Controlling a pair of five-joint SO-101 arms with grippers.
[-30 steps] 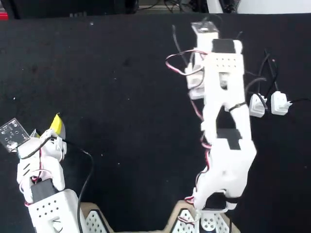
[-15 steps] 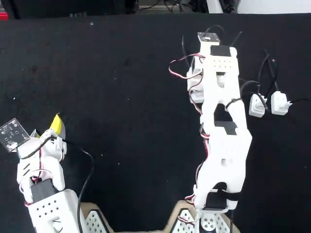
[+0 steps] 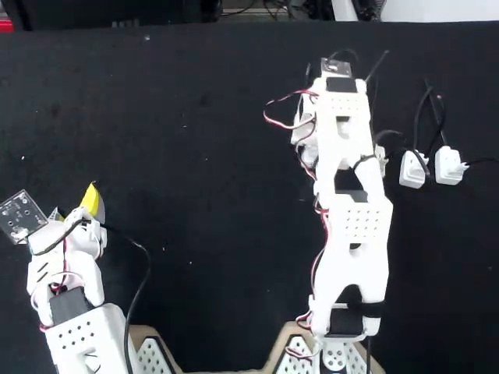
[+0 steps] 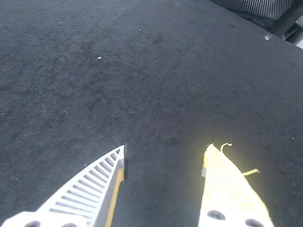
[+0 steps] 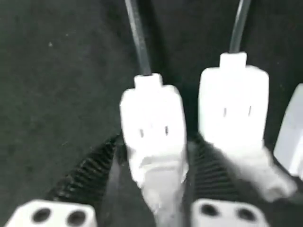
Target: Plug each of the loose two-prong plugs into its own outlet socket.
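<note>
The right gripper (image 5: 156, 147) has its dark ribbed fingers (image 5: 92, 177) on either side of a blurred white plug (image 5: 158, 182). The plug meets the end of a two-slot outlet socket (image 5: 151, 113) on a black cord (image 5: 137, 38). A second socket (image 5: 234, 101) lies just beside it on the black table (image 5: 52, 94).

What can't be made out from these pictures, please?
High view: the right arm covers whatever lies beneath it.
Right wrist view: a white piece is cut off by the edge, so plug or socket is unclear.
Right wrist view: blur hides whether anything is plugged into the nearer white socket.
</note>
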